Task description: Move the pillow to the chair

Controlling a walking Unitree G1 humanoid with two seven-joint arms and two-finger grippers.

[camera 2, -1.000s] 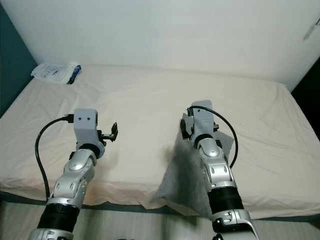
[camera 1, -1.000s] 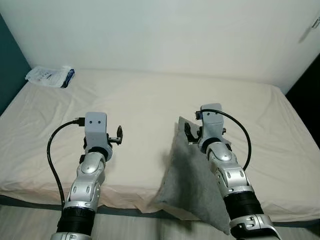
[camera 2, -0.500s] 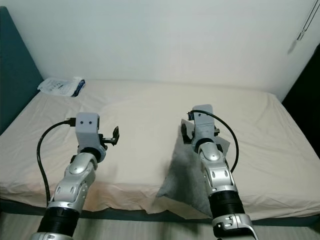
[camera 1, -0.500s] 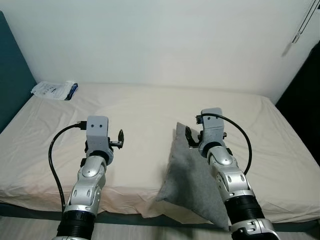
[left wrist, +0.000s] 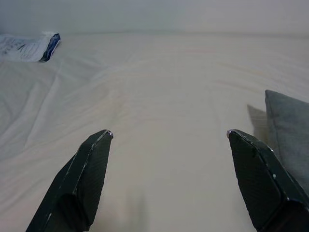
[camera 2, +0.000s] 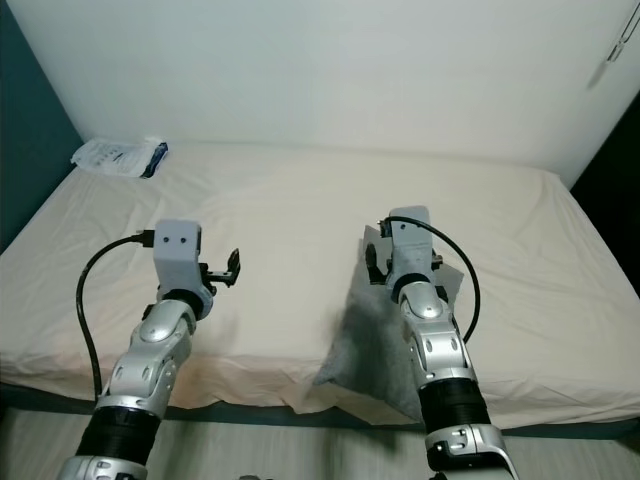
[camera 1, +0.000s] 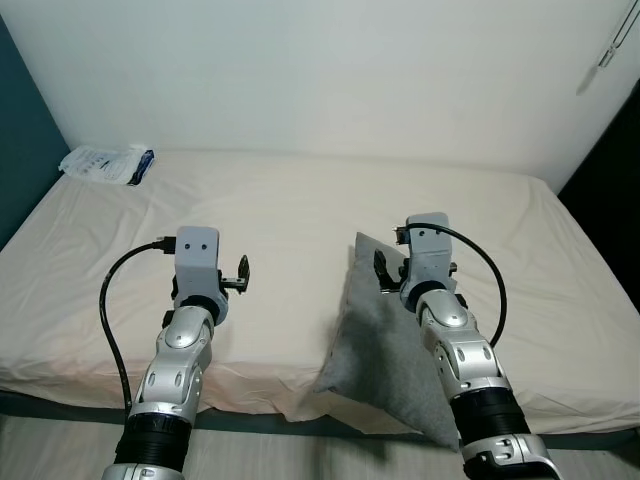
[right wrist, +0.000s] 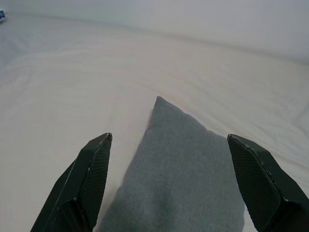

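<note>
Standing at the near edge of the bed (camera 1: 300,210), pillow not yet gripped.

Grey pillow (camera 1: 385,350) leans at the near edge, partly overhanging, just under the right gripper (right wrist: 171,181), whose fingers are spread wide around it without contact. Recommend closing on its upper corner before lifting. Left gripper (left wrist: 169,179) hovers left, fingers apart, over bare sheet. White packet (camera 1: 105,162) lies far left, well apart. No chair identifiable.

Silver jointed arms, grey wrist boxes, black looping cables
</note>
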